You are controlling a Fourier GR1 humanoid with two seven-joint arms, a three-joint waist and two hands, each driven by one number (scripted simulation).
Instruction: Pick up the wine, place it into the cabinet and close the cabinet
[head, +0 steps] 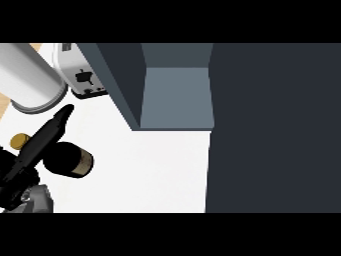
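resting beside the wine, left hand outstretched.

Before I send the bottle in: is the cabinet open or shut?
Open. The cabinet shows its bare grey inside, with its dark door swung out at the right.

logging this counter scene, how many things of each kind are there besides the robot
dark wine bottle with gold band: 1
white toaster: 1
open blue-grey cabinet: 1
total: 3
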